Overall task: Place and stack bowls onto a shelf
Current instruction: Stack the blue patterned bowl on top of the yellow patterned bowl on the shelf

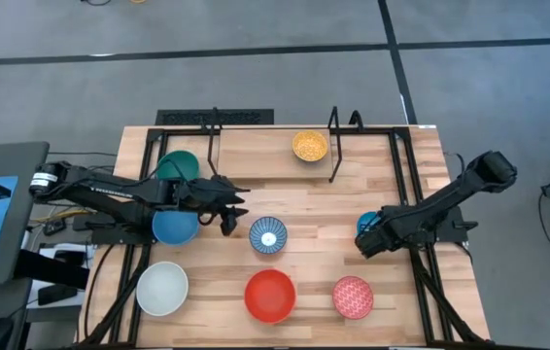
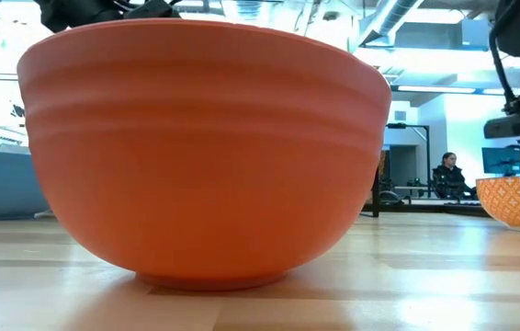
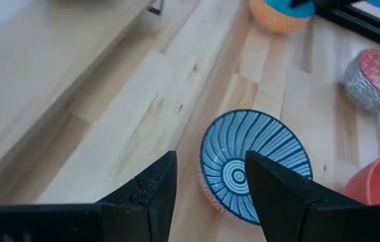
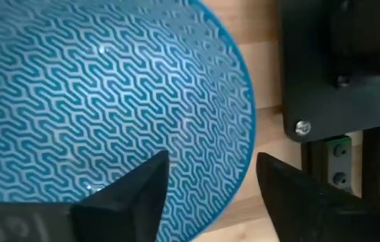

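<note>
Spanning a grey floor: wooden tabletop [image 1: 372,185].

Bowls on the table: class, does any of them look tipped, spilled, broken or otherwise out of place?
Nothing stands out. The yellow bowl sits upright on the shelf; the green bowl, white bowl, red bowl and pink-red patterned bowl all rest upright, with no visible spill or damage.

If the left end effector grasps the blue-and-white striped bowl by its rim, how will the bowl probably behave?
The striped bowl looks rigid and glazed, so it will probably not flex, but it may slip between the fingers. It stands upright on the table, so a rim grasp could tilt it. It looks like ceramic, possibly fragile.
</note>
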